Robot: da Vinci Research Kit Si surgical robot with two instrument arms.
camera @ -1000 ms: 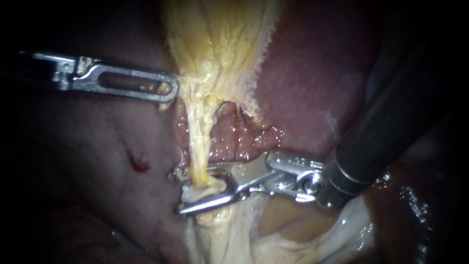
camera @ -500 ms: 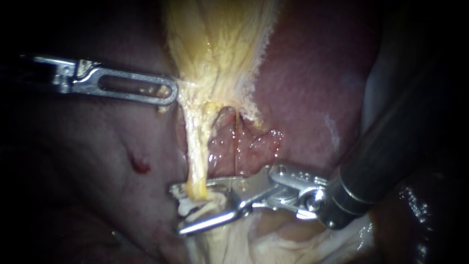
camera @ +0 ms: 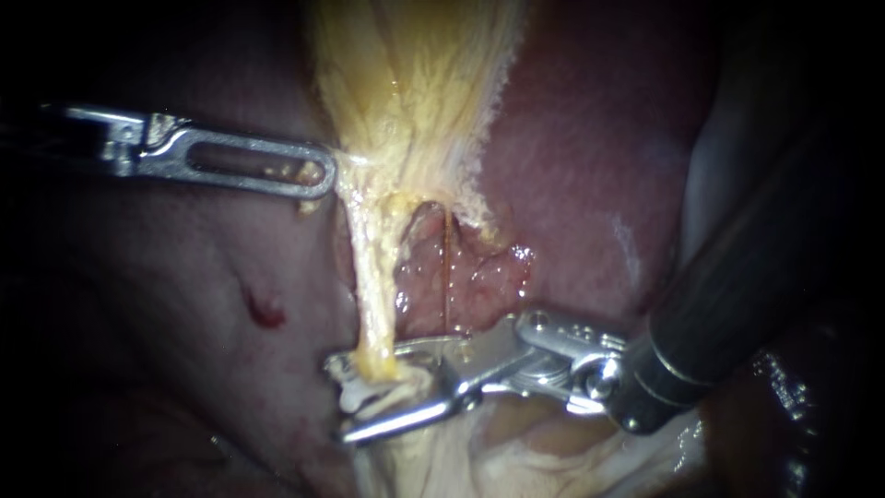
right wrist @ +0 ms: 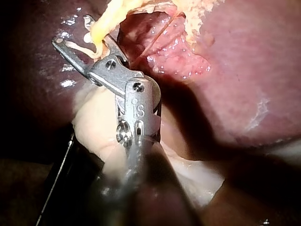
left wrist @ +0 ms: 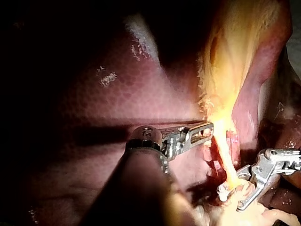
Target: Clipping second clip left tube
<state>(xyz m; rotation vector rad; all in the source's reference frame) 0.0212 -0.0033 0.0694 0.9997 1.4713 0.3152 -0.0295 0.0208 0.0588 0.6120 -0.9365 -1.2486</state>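
The left tube [camera: 371,286] runs nearly upright, taut, from the yellow tissue [camera: 415,92] at the far side down to the near centre, over the liver [camera: 572,166]. Against a second ago it is stretched thinner and straighter. The right instrument [camera: 343,397] has its jaws parted astride the tube's near end, not clamped. The left instrument [camera: 313,175] has its jaws closed on the yellow tissue's left edge.
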